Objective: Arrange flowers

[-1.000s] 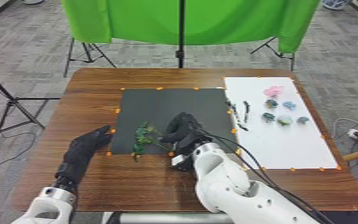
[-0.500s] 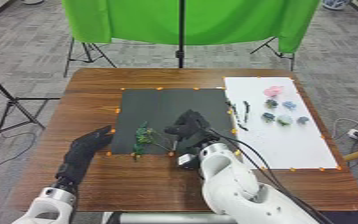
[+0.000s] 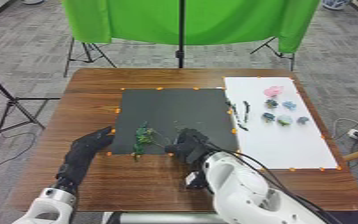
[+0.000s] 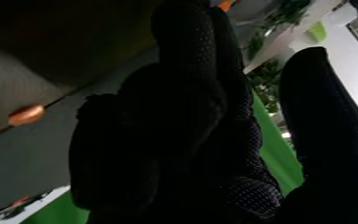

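Right robot hand (image 3: 191, 146): over the near right part of the black sheet, partly open, thumb apart from the fingers.
Left robot hand (image 3: 92, 141): at the black sheet's left edge, open, fingers straight.
Green sprig (image 3: 143, 140): lying on the black sheet, between the two hands.
Black sheet (image 3: 168, 107): on the brown tabletop (image 3: 91, 102), with orange tabs along its edges.
White sheet (image 3: 291, 150): on the right, carrying slender stems (image 3: 246, 111) near its left edge.
Pink flower (image 3: 274, 90): on the white sheet, beyond the bluish and pale blooms (image 3: 285, 120).
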You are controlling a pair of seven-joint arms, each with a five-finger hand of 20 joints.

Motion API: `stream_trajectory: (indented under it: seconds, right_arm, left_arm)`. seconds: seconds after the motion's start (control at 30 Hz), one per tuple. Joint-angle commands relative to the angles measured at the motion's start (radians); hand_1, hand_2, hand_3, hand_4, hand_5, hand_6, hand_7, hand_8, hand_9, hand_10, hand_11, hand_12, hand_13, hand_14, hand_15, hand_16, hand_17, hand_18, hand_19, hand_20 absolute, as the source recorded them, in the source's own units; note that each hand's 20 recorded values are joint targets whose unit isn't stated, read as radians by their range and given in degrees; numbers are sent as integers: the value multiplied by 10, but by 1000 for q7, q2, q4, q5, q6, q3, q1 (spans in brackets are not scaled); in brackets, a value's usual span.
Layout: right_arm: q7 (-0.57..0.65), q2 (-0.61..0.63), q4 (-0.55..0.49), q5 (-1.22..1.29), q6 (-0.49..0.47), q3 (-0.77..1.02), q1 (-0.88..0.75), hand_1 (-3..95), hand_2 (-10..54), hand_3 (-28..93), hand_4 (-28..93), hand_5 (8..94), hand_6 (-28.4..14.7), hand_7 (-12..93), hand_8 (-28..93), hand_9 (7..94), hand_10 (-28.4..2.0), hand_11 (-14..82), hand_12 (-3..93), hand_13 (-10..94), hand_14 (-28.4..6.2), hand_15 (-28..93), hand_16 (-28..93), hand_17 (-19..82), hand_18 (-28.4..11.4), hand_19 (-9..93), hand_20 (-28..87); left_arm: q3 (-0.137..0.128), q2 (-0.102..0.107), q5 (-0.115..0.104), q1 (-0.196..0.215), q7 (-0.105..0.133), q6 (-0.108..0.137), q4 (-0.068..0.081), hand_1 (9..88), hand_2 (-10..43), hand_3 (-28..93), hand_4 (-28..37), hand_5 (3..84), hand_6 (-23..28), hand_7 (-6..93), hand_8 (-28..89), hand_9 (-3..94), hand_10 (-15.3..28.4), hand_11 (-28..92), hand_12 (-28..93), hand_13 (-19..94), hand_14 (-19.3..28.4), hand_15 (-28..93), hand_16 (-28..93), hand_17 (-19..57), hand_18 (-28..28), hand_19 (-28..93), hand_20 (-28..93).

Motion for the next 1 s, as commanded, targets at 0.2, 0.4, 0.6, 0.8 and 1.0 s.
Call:
stream_trajectory:
  seconds: [0.2, 0.4, 0.6, 0.8, 1.0]
  right_arm:
    - [-12, -9, -9, 41, 23, 22, -14, 314, 40, 567, -101, 800, -44, 182, -65, 881, -143, 374, 253, 937, -48, 548, 320, 666, -134, 932, 568]
    - [-6, 6, -22, -2, 37, 52, -3, 290, 42, 584, -109, 816, -40, 188, -62, 895, -143, 369, 254, 937, -49, 556, 313, 670, -135, 932, 564]
    - [-5, -1, 35, 13, 31, 27, 35, 283, 45, 586, -115, 820, -38, 191, -61, 896, -141, 369, 257, 937, -48, 563, 305, 672, -133, 932, 565]
    - [-14, -11, 35, 21, 14, -8, 31, 289, 46, 581, -114, 813, -37, 189, -63, 896, -140, 367, 258, 937, -48, 562, 305, 672, -133, 932, 565]
    - [-19, -13, 22, 38, 7, -30, 31, 292, 48, 575, -113, 813, -37, 190, -63, 895, -138, 369, 259, 937, -47, 561, 305, 672, -131, 932, 564]
  left_arm:
    - [11, -11, 7, 16, -22, -23, 13, 296, -9, 560, -154, 452, 64, 37, -28, 410, 154, 134, 136, 268, 175, 172, -3, 10, 104, 38, 157]
    - [13, -10, 6, 16, -24, -21, 13, 293, -15, 574, -164, 450, 61, 45, -33, 411, 143, 134, 135, 274, 169, 163, -1, 13, 103, 33, 157]
    - [19, -11, 9, 8, -29, -29, 16, 291, -16, 580, -170, 444, 55, 49, -36, 412, 139, 136, 135, 276, 165, 157, 2, 14, 102, 31, 159]
    - [15, -9, 7, 11, -30, -24, 15, 289, -13, 579, -170, 446, 60, 46, -36, 409, 141, 131, 135, 275, 167, 154, 6, 13, 103, 30, 160]
    - [16, -11, 8, 12, -26, -27, 15, 289, -16, 585, -170, 447, 57, 49, -35, 409, 141, 130, 136, 274, 168, 153, 6, 12, 103, 31, 160]
